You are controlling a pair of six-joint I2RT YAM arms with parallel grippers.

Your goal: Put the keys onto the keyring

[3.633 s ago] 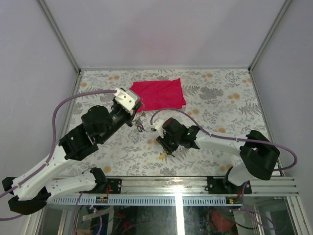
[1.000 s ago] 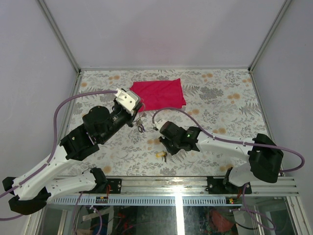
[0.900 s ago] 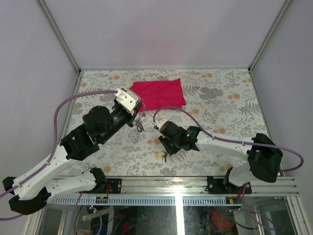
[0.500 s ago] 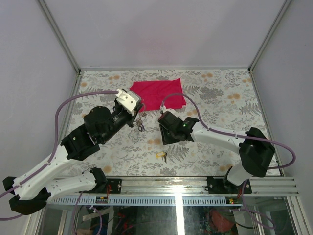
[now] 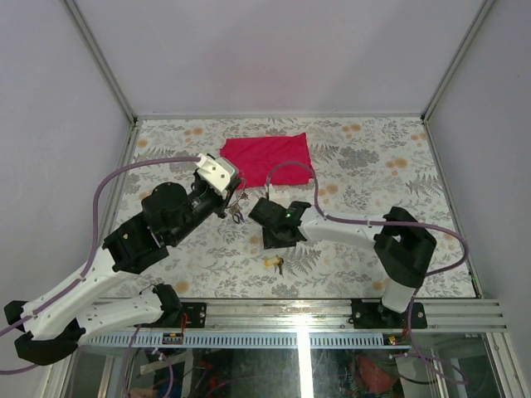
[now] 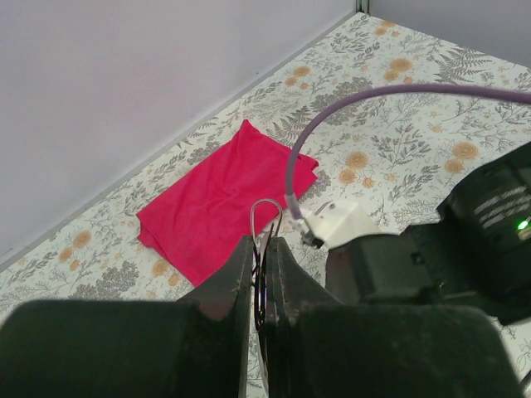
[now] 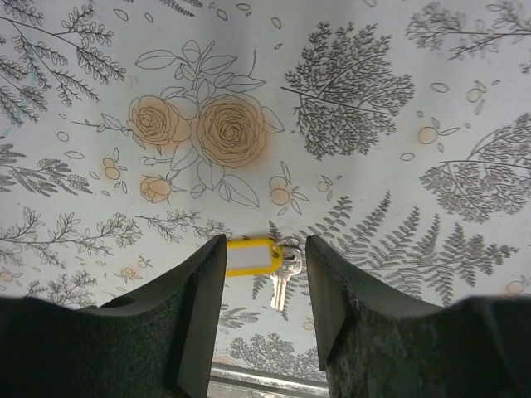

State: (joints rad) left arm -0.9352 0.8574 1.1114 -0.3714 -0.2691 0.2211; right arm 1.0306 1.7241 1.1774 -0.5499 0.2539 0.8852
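My left gripper (image 5: 236, 201) (image 6: 261, 249) is shut on the keyring (image 6: 264, 217), a thin silver wire loop that sticks out past the fingertips. Small dark keys (image 5: 238, 217) hang from it in the top view. A silver key with a yellow tag (image 5: 275, 263) (image 7: 255, 257) lies flat on the table. My right gripper (image 5: 276, 233) (image 7: 265, 242) hovers above and just beyond that key, open, with nothing between its fingers. The right arm's wrist stands close to the right of the keyring.
A red cloth (image 5: 270, 158) (image 6: 220, 199) lies flat at the back of the floral table (image 5: 373, 174). The right arm's purple cable (image 6: 373, 99) arcs over the space in front of the left gripper. Grey walls stand on three sides.
My right gripper has opened a little wider; the yellow-tagged key stays on the table. That arm has turned at the wrist and edged left towards the keyring. The left arm has not moved.
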